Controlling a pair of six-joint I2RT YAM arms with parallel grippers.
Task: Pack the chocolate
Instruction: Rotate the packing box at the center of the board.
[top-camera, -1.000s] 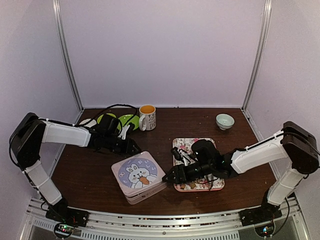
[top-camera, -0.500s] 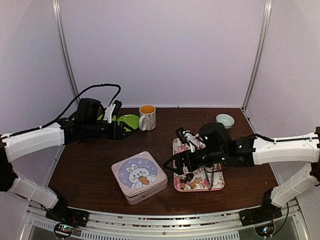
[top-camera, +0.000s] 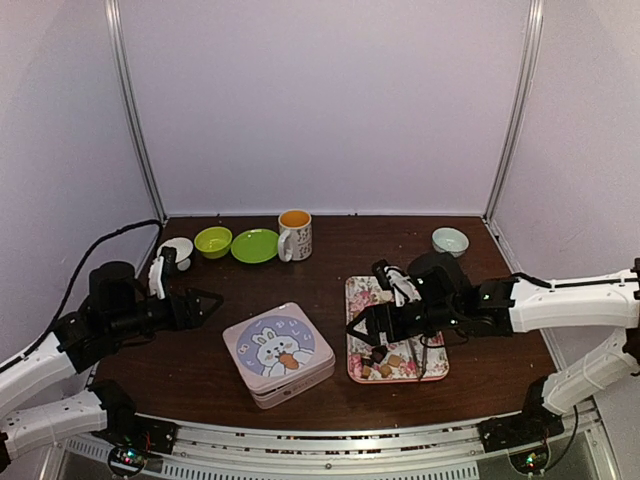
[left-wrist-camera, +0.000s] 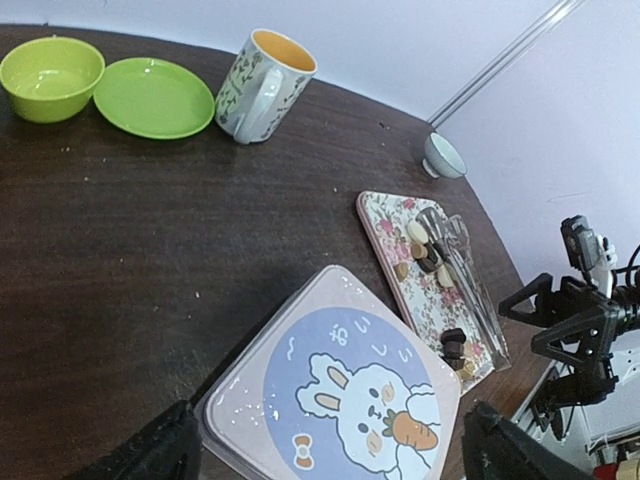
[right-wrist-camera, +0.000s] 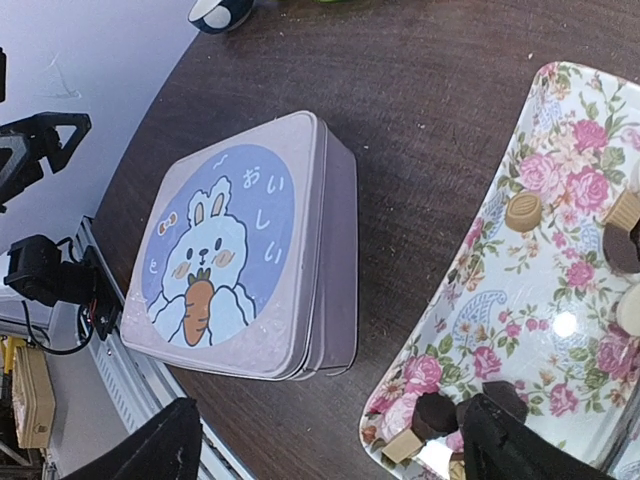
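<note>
left tool (top-camera: 208, 305) and right tool (top-camera: 358, 332) both hang released, empty. small brown and tan chocolate pieces (top-camera: 385, 363) lie on the pink floral rectangular tray (top-camera: 358, 292); the pale bunny-lidded square tin (top-camera: 278, 350) is shut, so i'd lift its lid squarely first.

The left gripper (top-camera: 203, 302) has pulled back from beside the green plate (top-camera: 255, 245) to the table's near left, its jaws now spread wide. The right gripper (top-camera: 358, 327) has risen a little over the tray's (top-camera: 358, 295) left edge.
</note>
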